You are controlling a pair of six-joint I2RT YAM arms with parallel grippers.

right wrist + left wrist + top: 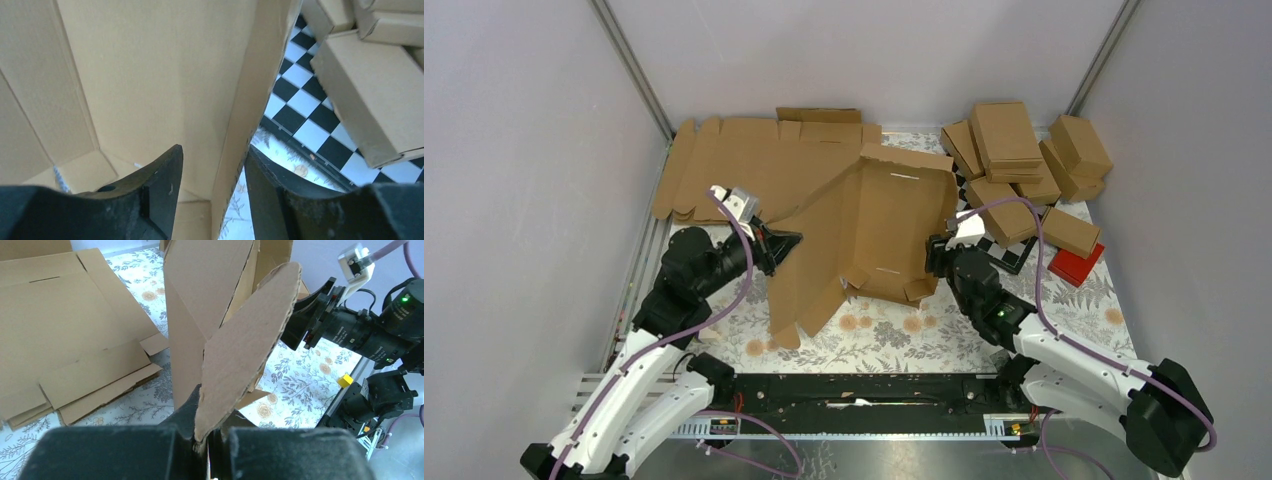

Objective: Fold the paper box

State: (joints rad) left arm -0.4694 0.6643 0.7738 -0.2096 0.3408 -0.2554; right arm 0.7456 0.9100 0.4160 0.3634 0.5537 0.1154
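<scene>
The paper box (874, 225) is a brown cardboard blank, partly raised in the middle of the table, its left side lifted and tilted. My left gripper (786, 243) is shut on a rounded flap of the box (245, 345) at its left edge and holds it up. My right gripper (936, 255) is open at the box's right side. In the right wrist view its fingers (165, 180) straddle the upright side wall (250, 100), one inside the box, one outside, with gaps on both sides.
Flat cardboard blanks (744, 160) lie at the back left. A pile of finished closed boxes (1024, 160) stands at the back right on a checkered board (1014, 255), with a red box (1076, 266) beside it. A floral cloth (894, 335) covers the table.
</scene>
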